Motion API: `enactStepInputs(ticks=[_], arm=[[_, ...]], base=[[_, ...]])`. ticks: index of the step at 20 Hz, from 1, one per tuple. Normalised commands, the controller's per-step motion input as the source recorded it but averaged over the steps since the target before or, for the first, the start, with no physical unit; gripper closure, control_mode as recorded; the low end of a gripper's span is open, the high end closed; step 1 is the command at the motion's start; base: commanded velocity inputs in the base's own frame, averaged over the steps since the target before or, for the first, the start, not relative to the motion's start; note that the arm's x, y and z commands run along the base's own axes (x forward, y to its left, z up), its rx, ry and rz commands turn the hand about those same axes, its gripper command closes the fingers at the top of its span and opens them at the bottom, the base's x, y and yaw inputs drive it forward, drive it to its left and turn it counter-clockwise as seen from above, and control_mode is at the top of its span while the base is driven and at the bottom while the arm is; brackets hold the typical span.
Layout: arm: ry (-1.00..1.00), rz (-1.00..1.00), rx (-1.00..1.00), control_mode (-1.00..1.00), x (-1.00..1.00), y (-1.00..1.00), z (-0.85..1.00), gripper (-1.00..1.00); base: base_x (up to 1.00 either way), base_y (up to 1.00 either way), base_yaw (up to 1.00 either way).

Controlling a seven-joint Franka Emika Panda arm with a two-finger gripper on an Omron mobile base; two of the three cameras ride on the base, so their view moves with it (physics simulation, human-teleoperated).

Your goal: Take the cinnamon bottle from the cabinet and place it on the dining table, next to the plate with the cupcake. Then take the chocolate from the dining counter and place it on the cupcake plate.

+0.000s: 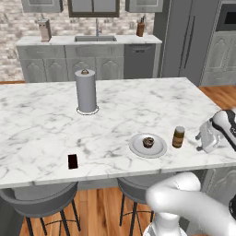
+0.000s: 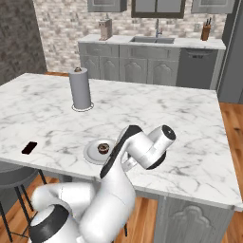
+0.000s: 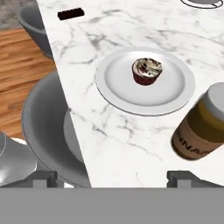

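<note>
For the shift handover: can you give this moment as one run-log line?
cinnamon bottle: upright beside plate | cupcake: on plate | chocolate: untouched near counter edge | gripper: open, empty

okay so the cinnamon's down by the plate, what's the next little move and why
Probably swing the open gripper toward the chocolate. The cinnamon bottle stands upright beside the plate, apart from the gripper, so step one looks done. The chocolate lies near the counter's front edge, well to the plate's other side.

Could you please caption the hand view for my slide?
Open gripper near cinnamon bottle standing beside cupcake plate; chocolate farther off.
</note>
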Motion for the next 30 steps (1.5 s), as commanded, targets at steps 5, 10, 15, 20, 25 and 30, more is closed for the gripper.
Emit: enactStepInputs(ticks=[5,10,15,20,25,30], arm=[[-0.12,-0.27,0.01,-1.0,-0.35,0.5,0.24,-1.0],[-0.07,-0.31,0.0,-1.0,-0.24,0.55,0.26,-1.0],[0.0,-0.26,-0.01,-1.0,-0.09,0.6,0.32,-1.0],[0.13,-0.06,0.0,-1.0,0.09,0.68,0.25,-1.0],[0.17,0.0,-0.01,-1.0,0.18,0.72,0.2,-1.0],[0.24,-0.01,0.0,-1.0,0.27,0.74,0.17,-1.0]], base=[[0.0,0.0,0.0],[0.0,0.0,0.0],[0.0,0.0,0.0],[0.0,0.0,0.0],[0.0,0.0,0.0],[0.0,0.0,0.0]])
